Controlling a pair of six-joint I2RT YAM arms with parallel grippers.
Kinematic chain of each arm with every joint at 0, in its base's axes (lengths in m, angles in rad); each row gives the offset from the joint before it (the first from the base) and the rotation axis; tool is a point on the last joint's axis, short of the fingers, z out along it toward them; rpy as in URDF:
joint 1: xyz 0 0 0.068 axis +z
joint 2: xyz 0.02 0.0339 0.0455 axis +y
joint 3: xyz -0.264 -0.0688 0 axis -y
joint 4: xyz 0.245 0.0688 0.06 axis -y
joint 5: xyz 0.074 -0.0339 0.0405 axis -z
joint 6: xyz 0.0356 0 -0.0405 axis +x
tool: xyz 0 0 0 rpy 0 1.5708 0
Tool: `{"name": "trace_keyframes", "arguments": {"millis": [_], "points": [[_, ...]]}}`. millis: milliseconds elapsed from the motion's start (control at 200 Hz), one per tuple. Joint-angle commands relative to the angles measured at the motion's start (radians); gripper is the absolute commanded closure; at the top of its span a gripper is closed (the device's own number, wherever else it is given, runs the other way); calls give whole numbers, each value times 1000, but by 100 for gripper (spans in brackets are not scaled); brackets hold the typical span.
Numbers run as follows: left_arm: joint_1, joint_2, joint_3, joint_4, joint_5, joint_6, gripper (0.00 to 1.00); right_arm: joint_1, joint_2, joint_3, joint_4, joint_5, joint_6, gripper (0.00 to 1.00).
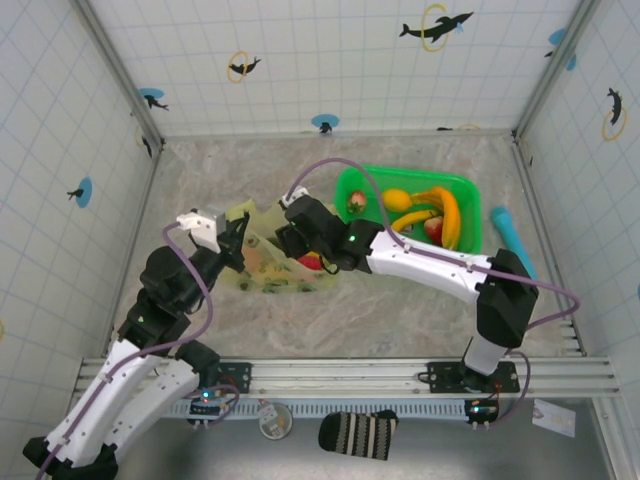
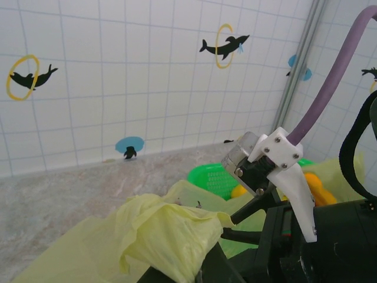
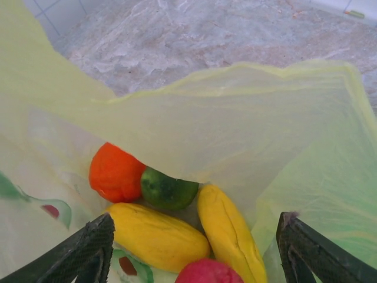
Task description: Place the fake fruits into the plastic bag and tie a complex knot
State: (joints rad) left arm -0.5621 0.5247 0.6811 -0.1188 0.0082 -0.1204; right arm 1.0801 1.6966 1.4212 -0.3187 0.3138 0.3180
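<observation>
The yellow-green plastic bag lies open at mid-table. My left gripper is shut on its left rim, and a bunched fold of the bag drapes over the left gripper. My right gripper reaches into the bag mouth, open and holding nothing. Between its fingers lie fake fruits inside the bag: an orange one, a green one, two yellow ones, and a red one. More fruits sit in the basket: bananas, a lemon, red pieces.
The rigid green basket stands at the back right of the table, just right of the bag. A cyan cylinder lies beyond its right side. The right arm's wrist is close in front of the left camera. Tiled walls enclose the table.
</observation>
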Motion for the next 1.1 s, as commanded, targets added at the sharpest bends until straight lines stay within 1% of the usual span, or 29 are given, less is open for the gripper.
{"name": "trace_keyframes", "arguments": {"millis": [0, 70, 135, 255, 330, 390, 490, 591, 691, 731, 776, 811, 831, 876, 921, 991, 1041, 1096], "points": [[-4, 4, -9, 21, -2, 1, 100, -3, -105, 33, 32, -41, -12, 28], [-5, 5, -10, 23, -1, 0, 100, -7, -161, 20, 66, -63, -16, 30], [-4, 8, -13, 25, 1, -1, 100, -21, -217, -5, 111, -111, -8, 30], [-5, 16, -17, 28, 4, -3, 100, -46, -329, -84, 230, -253, 8, 32], [-4, 20, -21, 31, 3, -1, 100, -55, -397, -127, 286, -279, 7, 32], [-4, 23, -24, 35, 1, -2, 100, -81, -447, -160, 315, -286, 16, 33], [-4, 31, -25, 42, 3, 2, 100, -168, -519, -223, 341, -298, 70, 35], [-5, 41, -23, 50, 3, 4, 100, -265, -581, -300, 355, -277, 123, 37], [-5, 39, -33, 65, -18, 9, 100, -371, -620, -384, 346, -206, 194, 37], [-4, 38, -41, 70, -35, 9, 100, -415, -619, -406, 326, -189, 217, 37], [-4, 38, -44, 73, -51, 4, 100, -465, -604, -425, 307, -202, 233, 37], [-4, 42, -45, 71, -54, -1, 100, -505, -581, -431, 290, -235, 248, 38], [-4, 45, -43, 69, -51, -4, 100, -534, -553, -432, 275, -274, 260, 38], [-4, 59, -35, 60, -40, -14, 100, -568, -506, -424, 252, -320, 269, 38], [-4, 80, -25, 50, -28, -31, 100, -592, -441, -411, 230, -368, 270, 38], [-5, 104, -12, 46, 6, -43, 100, -601, -358, -394, 221, -408, 257, 37], [-4, 110, -17, 56, 22, -36, 100, -604, -296, -372, 213, -418, 253, 37], [-4, 99, -44, 75, 11, -19, 100, -606, -237, -353, 218, -420, 250, 36]]}}
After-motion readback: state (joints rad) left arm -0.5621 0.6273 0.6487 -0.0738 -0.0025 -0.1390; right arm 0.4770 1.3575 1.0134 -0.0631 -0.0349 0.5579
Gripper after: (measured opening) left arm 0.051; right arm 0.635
